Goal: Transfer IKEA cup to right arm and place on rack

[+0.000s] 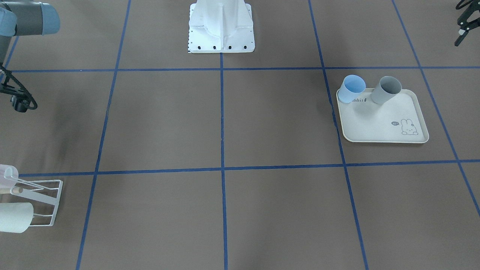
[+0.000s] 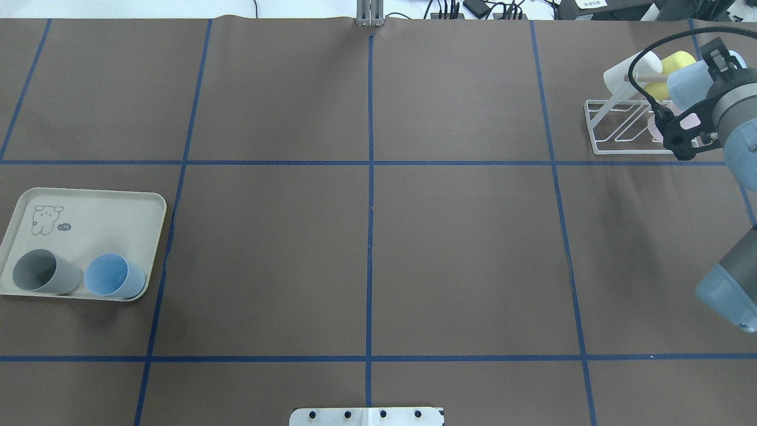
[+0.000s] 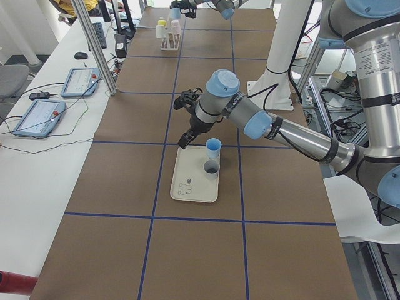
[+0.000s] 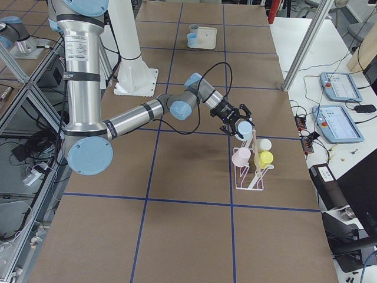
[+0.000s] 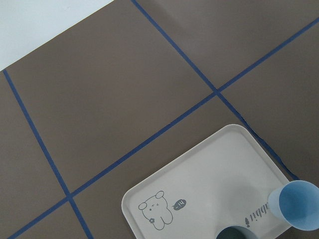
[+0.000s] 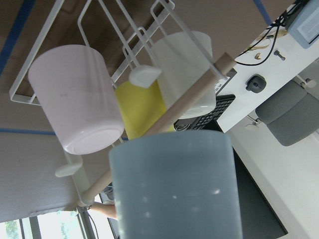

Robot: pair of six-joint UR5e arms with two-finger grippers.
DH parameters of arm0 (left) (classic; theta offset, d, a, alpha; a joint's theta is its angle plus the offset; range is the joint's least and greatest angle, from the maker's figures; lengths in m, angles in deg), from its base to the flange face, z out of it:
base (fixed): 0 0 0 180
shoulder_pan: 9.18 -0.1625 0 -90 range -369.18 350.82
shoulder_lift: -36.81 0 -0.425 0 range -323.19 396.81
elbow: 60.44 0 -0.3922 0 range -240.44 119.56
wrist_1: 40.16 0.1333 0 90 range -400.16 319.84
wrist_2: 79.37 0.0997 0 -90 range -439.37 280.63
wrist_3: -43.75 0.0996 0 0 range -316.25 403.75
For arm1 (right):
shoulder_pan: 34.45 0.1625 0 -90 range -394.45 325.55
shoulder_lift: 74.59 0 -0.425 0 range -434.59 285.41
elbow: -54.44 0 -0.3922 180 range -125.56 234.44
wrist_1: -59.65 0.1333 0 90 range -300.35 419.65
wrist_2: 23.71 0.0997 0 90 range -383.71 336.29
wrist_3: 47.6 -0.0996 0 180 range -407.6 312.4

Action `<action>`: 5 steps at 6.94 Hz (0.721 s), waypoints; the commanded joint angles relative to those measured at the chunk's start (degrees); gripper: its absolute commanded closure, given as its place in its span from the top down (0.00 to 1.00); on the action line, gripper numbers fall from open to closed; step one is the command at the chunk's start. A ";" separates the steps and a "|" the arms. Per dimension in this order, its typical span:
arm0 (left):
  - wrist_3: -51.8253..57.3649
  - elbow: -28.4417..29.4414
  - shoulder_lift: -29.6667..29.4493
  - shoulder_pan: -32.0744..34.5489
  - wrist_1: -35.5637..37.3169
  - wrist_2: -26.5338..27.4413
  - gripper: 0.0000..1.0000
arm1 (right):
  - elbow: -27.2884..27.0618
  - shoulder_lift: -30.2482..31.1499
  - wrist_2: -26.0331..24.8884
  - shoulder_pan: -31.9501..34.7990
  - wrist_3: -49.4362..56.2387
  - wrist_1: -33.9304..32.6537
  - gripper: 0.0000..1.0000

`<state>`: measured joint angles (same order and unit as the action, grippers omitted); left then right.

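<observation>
Right gripper (image 2: 715, 62) is clamped on the pale blue cup (image 2: 686, 86), holding it up against the rack (image 2: 615, 148), next to the yellow cup (image 2: 677, 62). Left gripper (image 3: 186, 139) hangs over the tray (image 3: 187, 187); can't tell how wide it's open.

Smooth matt plastic cup (image 6: 174, 189) in the right tool (image 4: 240, 122), white coated wire rack (image 2: 627, 152) just beyond, bare wooden dowel (image 6: 194, 94), matt brown worktop (image 2: 461, 248)

Rack (image 2: 627, 151) far right, maybe 3 cups (image 2: 633, 72) on; tray (image 2: 118, 204) left, 2 cups (image 2: 112, 277).
</observation>
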<state>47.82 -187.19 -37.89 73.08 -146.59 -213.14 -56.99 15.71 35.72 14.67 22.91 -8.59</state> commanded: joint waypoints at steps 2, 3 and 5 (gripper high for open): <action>-0.02 0.02 0.00 0.00 0.00 0.00 1.00 | 1.30 0.49 -3.16 -2.80 -1.34 -0.14 0.00; -0.02 0.02 0.00 0.00 0.00 0.00 1.00 | 2.27 -0.12 -3.53 -2.97 -1.25 -0.05 0.00; -0.02 0.02 0.00 0.00 0.00 0.00 1.00 | 3.94 -1.70 -3.62 -3.06 -0.55 -0.05 0.00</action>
<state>47.80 -187.14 -37.89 73.08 -146.59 -213.14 -54.18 15.09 32.21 11.67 21.91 -8.65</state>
